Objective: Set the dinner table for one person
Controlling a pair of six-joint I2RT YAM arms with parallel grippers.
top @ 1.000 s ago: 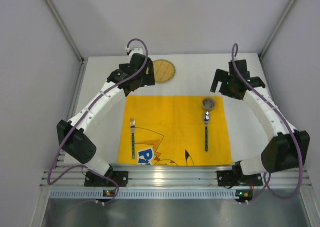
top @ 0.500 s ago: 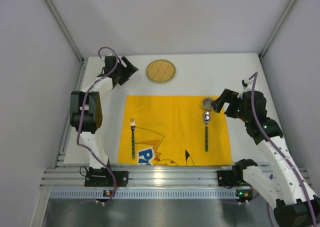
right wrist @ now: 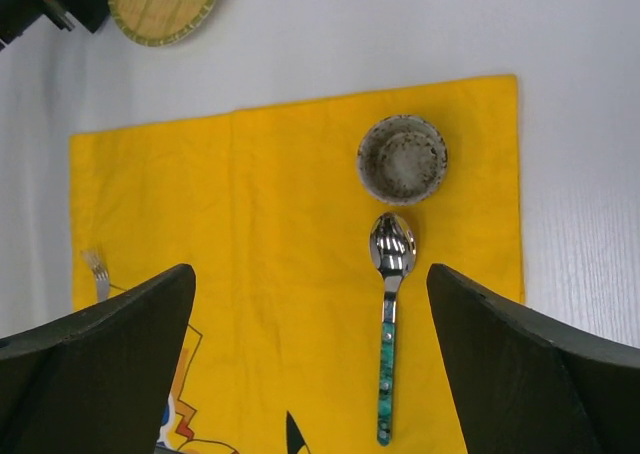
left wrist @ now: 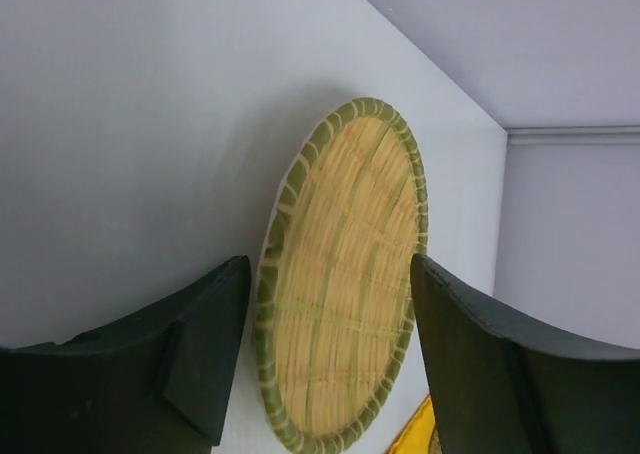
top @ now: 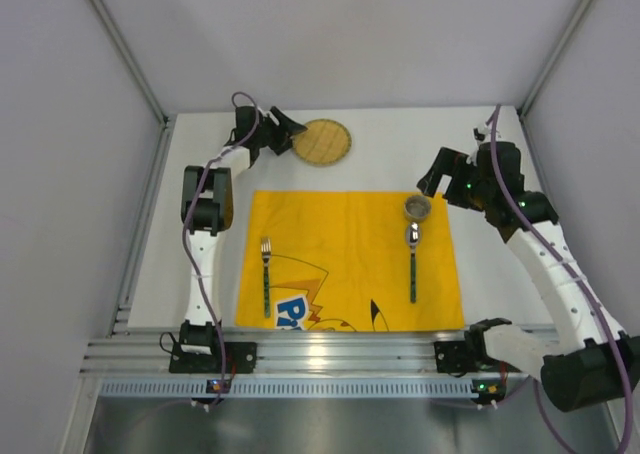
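A round woven bamboo plate (top: 322,141) lies on the white dinner table (top: 260,276) at the back, beyond the yellow mat (top: 350,274). My left gripper (top: 285,132) is open at the plate's left edge; in the left wrist view the plate (left wrist: 345,264) lies between the two black fingers (left wrist: 190,354). On the mat lie a fork (top: 266,274), a spoon (top: 413,259) and a small speckled cup (top: 417,207). My right gripper (top: 440,174) is open and empty, raised above and right of the cup (right wrist: 402,159) and the spoon (right wrist: 390,344).
The ribbed aluminium rail (top: 340,359) runs along the near edge with both arm bases on it. Grey walls close in the table on the left, back and right. The mat's printed cartoon (top: 300,309) is at its near edge.
My left arm moved down and a little to the left and came back to the plate's left edge. My right gripper dipped toward the cup, then moved toward the back of the table.
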